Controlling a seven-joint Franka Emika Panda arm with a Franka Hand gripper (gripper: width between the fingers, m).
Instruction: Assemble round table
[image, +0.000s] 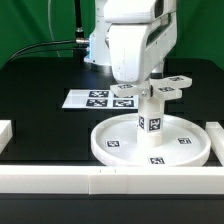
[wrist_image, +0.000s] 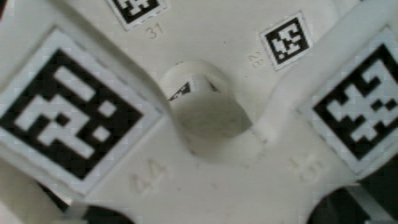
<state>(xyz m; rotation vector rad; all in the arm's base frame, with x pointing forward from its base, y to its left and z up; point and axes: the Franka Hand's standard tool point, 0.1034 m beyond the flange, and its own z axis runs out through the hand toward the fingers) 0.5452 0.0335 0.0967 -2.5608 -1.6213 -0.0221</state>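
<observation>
The round disc (image: 105, 150) lies flat near the front of the table. The short cylinder leg (image: 148, 122) stands upright at its centre. The flat cross-shaped piece (image: 176, 85) sits level on top of the leg. My gripper (image: 142, 90) is right above it and shut on its centre, with the fingers mostly hidden by the hand. In the wrist view the cross-shaped piece (wrist_image: 116, 165) fills the picture, with its tags and the leg below (wrist_image: 210, 112) in the middle. The centre of the cross-shaped piece spans the gap of my gripper (wrist_image: 214, 208).
The marker board (image: 88, 99) lies behind the disc on the exterior view's left. Long white border rails run along the front (image: 60, 180), the right (image: 215, 135) and the left (image: 5, 133). A green backdrop stands behind the black table.
</observation>
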